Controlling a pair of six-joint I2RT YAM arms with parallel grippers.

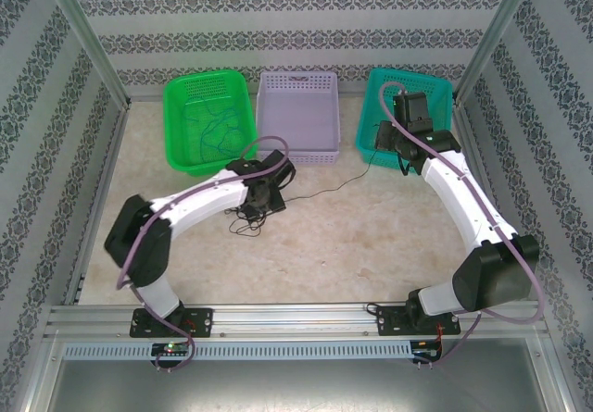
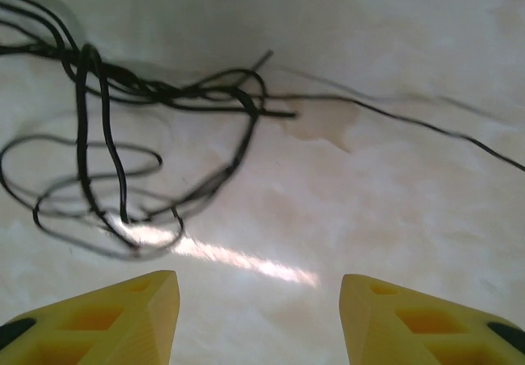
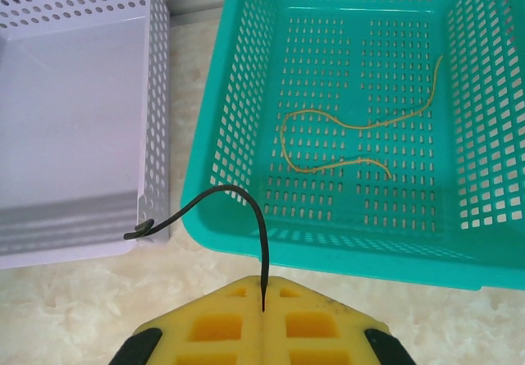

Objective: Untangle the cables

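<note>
Cable (image 2: 84, 56) lies knotted upper left before the half-open, empty left gripper (image 2: 259, 287); right gripper (image 3: 264, 301) pinches its end at bottom centre. Best pin one loop, then pull slowly.

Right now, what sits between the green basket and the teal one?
A pale lilac basket stands between the green basket and the teal basket, all three in a row at the table's far edge. The top view shows this.
</note>
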